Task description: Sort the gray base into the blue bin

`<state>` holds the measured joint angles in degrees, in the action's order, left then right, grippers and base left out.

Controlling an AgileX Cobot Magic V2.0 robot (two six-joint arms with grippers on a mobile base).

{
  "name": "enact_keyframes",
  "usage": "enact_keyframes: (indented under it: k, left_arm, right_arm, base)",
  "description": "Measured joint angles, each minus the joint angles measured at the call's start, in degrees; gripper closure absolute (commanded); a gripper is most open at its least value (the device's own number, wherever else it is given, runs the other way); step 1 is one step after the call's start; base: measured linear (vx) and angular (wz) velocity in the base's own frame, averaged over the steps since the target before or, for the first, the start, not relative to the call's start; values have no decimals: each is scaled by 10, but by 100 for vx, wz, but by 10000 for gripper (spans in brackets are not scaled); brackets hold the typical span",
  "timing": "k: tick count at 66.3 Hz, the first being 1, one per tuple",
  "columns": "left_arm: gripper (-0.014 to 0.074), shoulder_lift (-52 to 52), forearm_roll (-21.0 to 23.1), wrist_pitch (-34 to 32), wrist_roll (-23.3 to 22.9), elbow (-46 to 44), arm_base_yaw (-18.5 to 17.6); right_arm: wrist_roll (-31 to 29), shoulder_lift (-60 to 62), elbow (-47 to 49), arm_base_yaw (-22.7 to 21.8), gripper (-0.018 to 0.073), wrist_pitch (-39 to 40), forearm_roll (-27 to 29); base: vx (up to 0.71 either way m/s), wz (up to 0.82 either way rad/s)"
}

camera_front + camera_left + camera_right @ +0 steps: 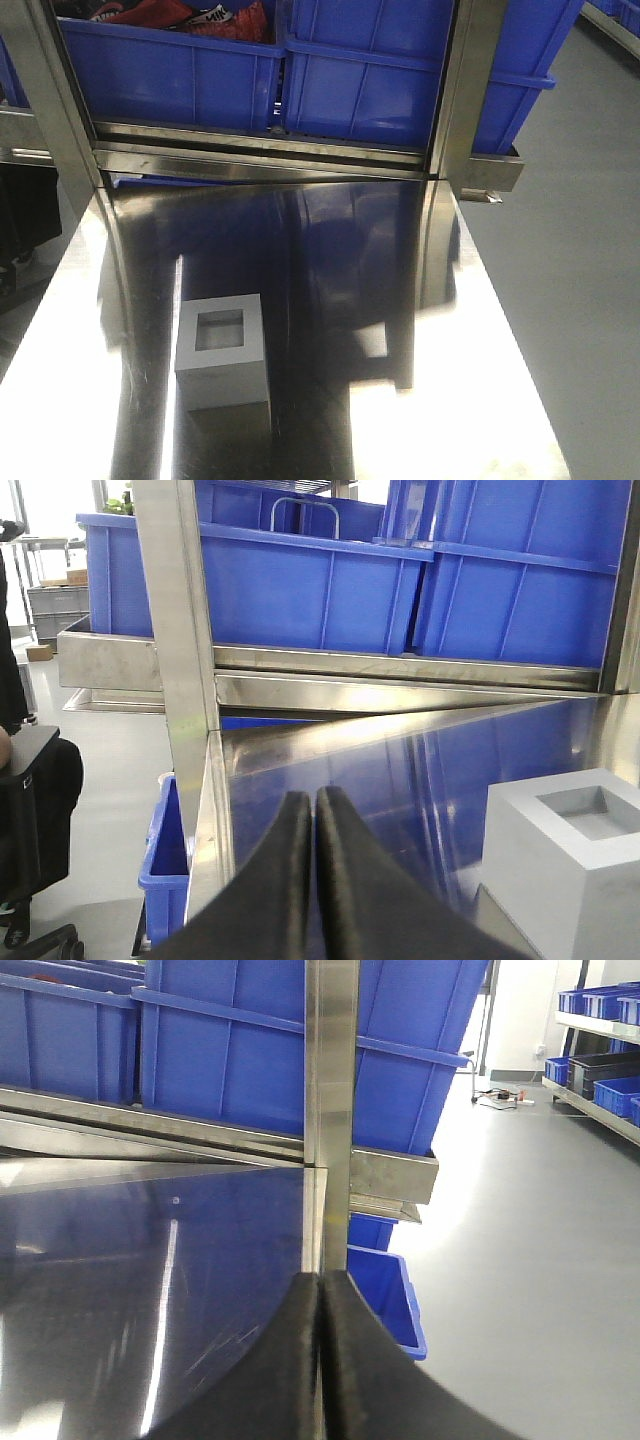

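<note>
Tabletop [330, 250]; left end effector [313, 800] (closed, like right end effector [320, 1282]) near gray base [560, 870]

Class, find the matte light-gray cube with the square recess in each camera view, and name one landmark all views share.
Exterior front: matte light-gray cube lower left of centre, on the steel table.
Left wrist: lower right corner.
Right wrist: not in it.
Shared landmark: glossy blue plastic bins on the steel rack behind.

We saw the left gripper [312, 802] pinched closed over the steel table [400, 765], gray base [570, 865] just right, blue bins [300, 590] beyond.
</note>
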<state>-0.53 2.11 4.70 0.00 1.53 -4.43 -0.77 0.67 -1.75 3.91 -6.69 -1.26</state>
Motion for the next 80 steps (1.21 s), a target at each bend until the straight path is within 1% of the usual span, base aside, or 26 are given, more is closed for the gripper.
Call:
enact_keyframes:
  k: [21,26,30,33,41,51,66,75,80]
  left_arm:
    - [602,0,0,-1,0,0,0]
    - [602,0,0,-9,0,0,0]
    - [602,0,7,-24,0,0,0]
    - [602,0,16,-32,-9,-1,0]
    - [602,0,22,-18,-13,-35,0]
    - [602,24,22,20,-13,-102,0]
    - [602,158,23,106,-13,-198,0]
    - [602,238,36,159,-15,-252,0]
    - [602,282,41,200,-16,-280,0]
  right_arm:
    - [0,0,0,0,568,0,0]
    - [0,0,0,0,568,0,0]
    - [0,0,0,0,568,0,0]
    - [0,0,0,0,568,0,0]
    - [0,0,0,0,568,0,0]
    - [0,0,0,0,568,0,0]
    - [0,0,0,0,568,0,0]
    - [0,0,0,0,568,0,0]
    - [0,0,0,0,568,0,0]
  base:
    - [0,0]
    - [0,0]
    - [0,0]
    - [0,0]
    - [0,0]
    - [0,0]
    - [0,0]
    - [0,0]
    - [0,0]
